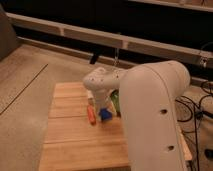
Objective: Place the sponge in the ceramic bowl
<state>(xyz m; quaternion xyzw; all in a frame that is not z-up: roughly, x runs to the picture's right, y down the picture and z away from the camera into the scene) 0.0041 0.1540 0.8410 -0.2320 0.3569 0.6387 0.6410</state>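
Note:
The sponge (pixel 104 114), a small bright blue block, lies on the wooden table (pixel 70 135) near its middle. My gripper (pixel 102 105) hangs at the end of the white arm, directly over the sponge and very close to it. Whether it touches the sponge is hidden by the wrist. Just right of the sponge, only a green sliver of the ceramic bowl (pixel 115 100) shows. The arm's big white link (pixel 155 120) covers the rest of the bowl.
A slim orange-red carrot-like object (pixel 91 115) lies just left of the sponge. The table's left edge drops to a grey floor (pixel 25 95). Dark cables (pixel 200 110) hang at the right, and a long rail (pixel 75 32) runs behind the table.

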